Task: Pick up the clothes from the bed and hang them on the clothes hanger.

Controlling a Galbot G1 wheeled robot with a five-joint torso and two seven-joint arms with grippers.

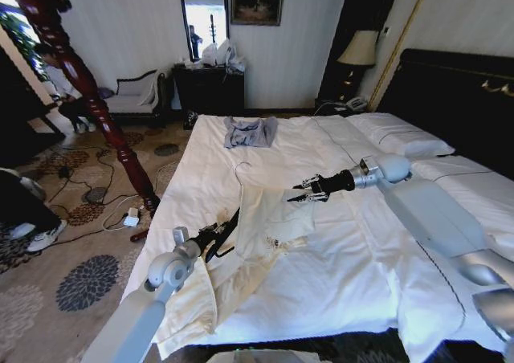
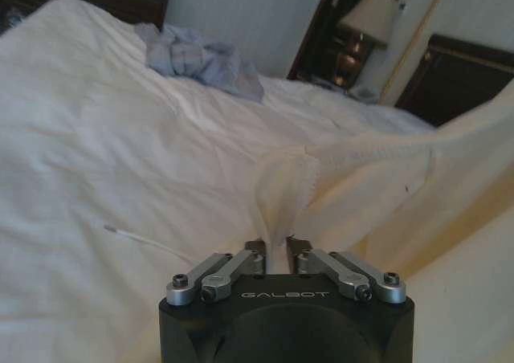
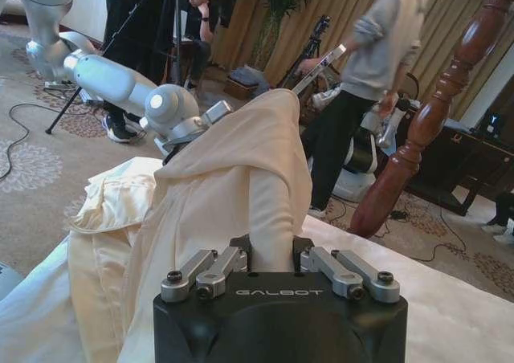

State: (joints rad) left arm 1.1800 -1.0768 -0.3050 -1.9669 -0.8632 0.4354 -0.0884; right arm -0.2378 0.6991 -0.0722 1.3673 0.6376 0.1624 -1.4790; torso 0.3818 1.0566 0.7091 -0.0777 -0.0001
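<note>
A: Where's the jacket (image 1: 265, 234)?
B: On the bed (image 1: 361, 258), near its foot edge, lifted between both arms. Left gripper (image 2: 277, 246) and right gripper (image 3: 271, 250) each have jaws pinching cream fabric.
A: Why two holds?
B: Likely to spread it open for the hanger (image 1: 223, 233), lying beside the left gripper.

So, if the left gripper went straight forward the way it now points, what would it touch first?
The left gripper is shut on the clothes, so that cloth comes first. Beyond it, probably the white sheet of the bed; the grey-blue garment lies farther off, and depth is unclear.
</note>
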